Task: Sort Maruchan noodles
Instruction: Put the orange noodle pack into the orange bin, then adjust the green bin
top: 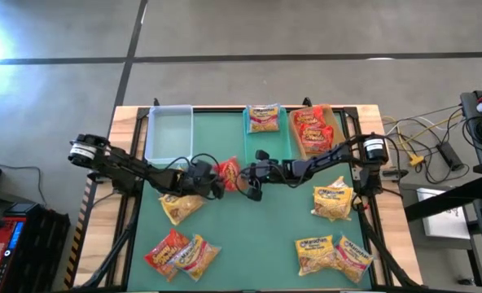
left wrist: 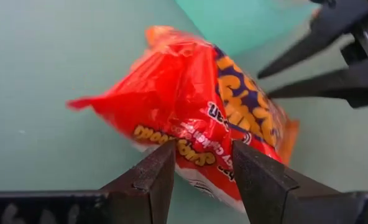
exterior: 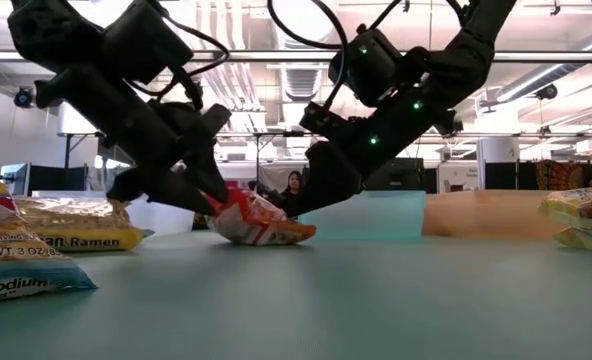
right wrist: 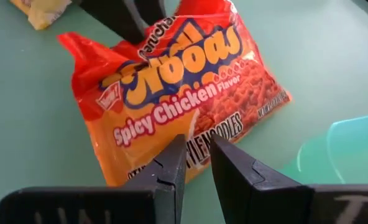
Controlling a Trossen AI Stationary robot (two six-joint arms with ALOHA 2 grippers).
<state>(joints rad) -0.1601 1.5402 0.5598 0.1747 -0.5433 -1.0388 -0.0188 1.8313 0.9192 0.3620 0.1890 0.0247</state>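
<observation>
The red packet (right wrist: 184,106) says "Spicy Chicken Flavor" and lies mid-table. The left pincer (left wrist: 202,165) is part open at the packet and the right pincer (right wrist: 196,163) is clamped on one edge of it. The tan bin (top: 326,114) holds red packets; the clear bin (top: 169,134) has none. The table (top: 249,236) is green.

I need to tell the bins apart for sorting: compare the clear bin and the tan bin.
The clear bin sits at the table's far left and looks empty; the tan bin sits far right and holds red packets. The clear bin is see-through, the tan one opaque. Both are rectangular, along the far edge.
</observation>
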